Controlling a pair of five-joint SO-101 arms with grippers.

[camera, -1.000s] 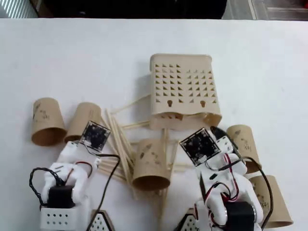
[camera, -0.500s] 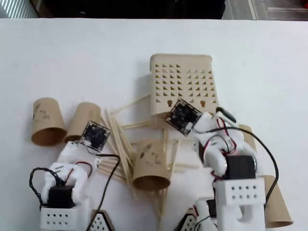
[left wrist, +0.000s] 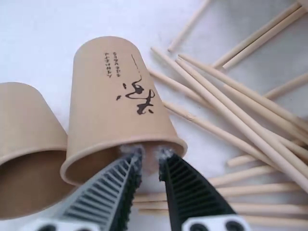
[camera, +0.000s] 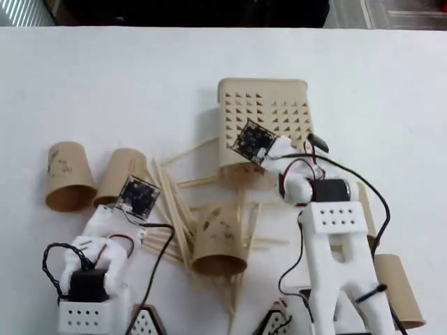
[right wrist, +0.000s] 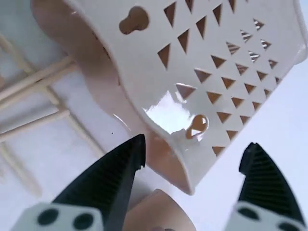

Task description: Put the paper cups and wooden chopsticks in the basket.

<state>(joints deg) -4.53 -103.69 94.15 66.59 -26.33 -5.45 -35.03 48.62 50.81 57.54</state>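
Left gripper (left wrist: 149, 156): jaws drawn nearly together, holding nothing, just in front of the mouth of a fallen paper cup (left wrist: 115, 96). A second cup (left wrist: 29, 139) lay just beside it at 9 o'clock. Cups judged light, thin-walled and easily crushed — take at the rim, gentle squeeze. Wooden chopsticks (left wrist: 231, 115) lay scattered at 3 o'clock of the first cup. Judged stiff, slim and prone to roll — pinch mid-length. Farther out, right gripper (right wrist: 196, 145) hung spread wide over the basket (right wrist: 211, 72), which lay tipped at 12 o'clock on the table (camera: 105, 84).
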